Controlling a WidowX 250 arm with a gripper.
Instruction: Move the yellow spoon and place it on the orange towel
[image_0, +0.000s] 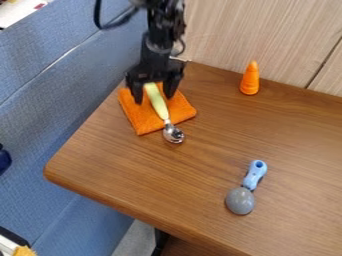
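The way between the cone (250, 80) and blue-handled scoop (240, 200) is open; the tool (153, 98) obstructs the towel (139, 118).

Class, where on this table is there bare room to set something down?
Bare wood lies between the orange cone and blue-handled scoop, and between the orange towel and the table's rounded corner. Crowded: the towel, with the yellow-handled spoon and gripper there.

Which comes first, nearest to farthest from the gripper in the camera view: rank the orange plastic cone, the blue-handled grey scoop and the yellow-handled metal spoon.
1. Yellow-handled metal spoon: handle between the open fingers of the gripper.
2. Orange plastic cone: picture's right, by the wooden panel.
3. Blue-handled grey scoop: lower right of the picture.
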